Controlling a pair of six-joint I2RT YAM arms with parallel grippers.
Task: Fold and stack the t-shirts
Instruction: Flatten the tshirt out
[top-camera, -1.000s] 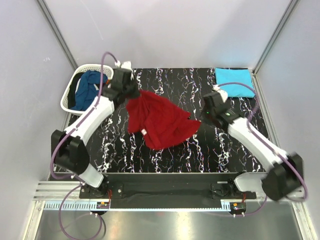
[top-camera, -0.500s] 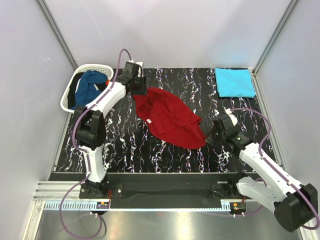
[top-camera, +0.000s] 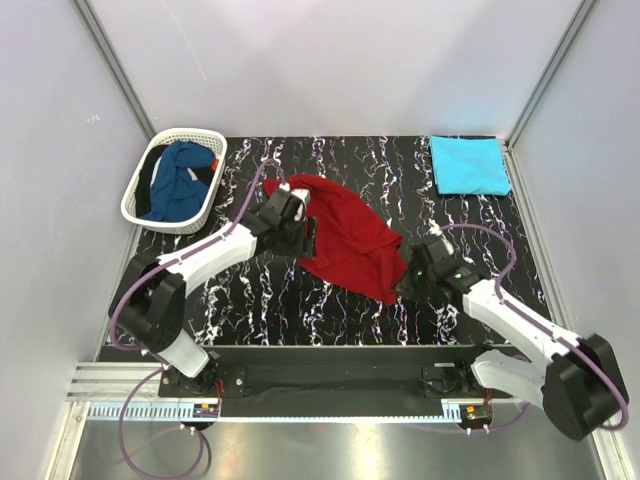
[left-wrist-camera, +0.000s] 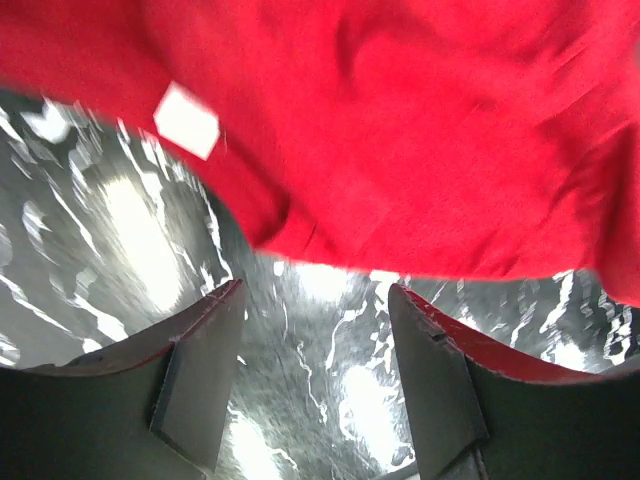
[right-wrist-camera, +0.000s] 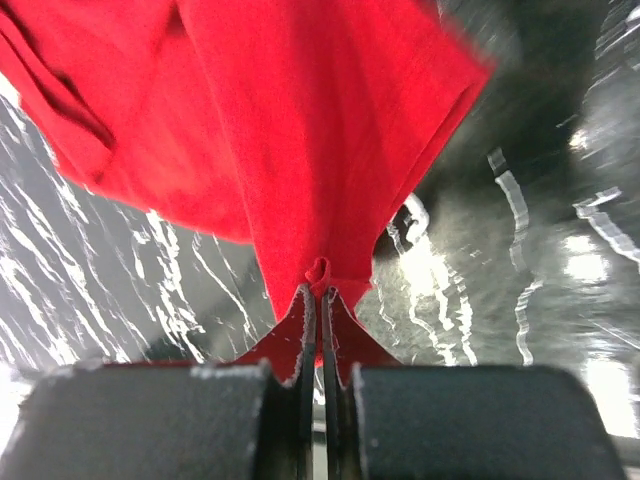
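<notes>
The deep red t-shirt (top-camera: 345, 235) lies crumpled on the black marbled table (top-camera: 250, 290). My left gripper (top-camera: 303, 232) stands open at its left edge. In the left wrist view both fingers (left-wrist-camera: 205, 370) frame bare table, and the red cloth (left-wrist-camera: 400, 130) with its white label (left-wrist-camera: 187, 120) lies just beyond them. My right gripper (top-camera: 408, 272) is shut on the shirt's near right corner, where a small fold of red cloth (right-wrist-camera: 320, 275) is pinched between the closed jaws. The bright turquoise t-shirt (top-camera: 468, 165) lies folded at the back right. The dark blue t-shirt (top-camera: 180, 180) is bunched in the basket.
A white lattice basket (top-camera: 135, 205) stands at the back left corner of the table. Grey walls enclose the table on three sides. Both arm bases sit on the rail (top-camera: 340, 375) at the near edge.
My left gripper opened and let go of the red t-shirt, then drew back toward the near side. The shirt's lifted left end dropped to the table. The right gripper pulled its corner nearer.
</notes>
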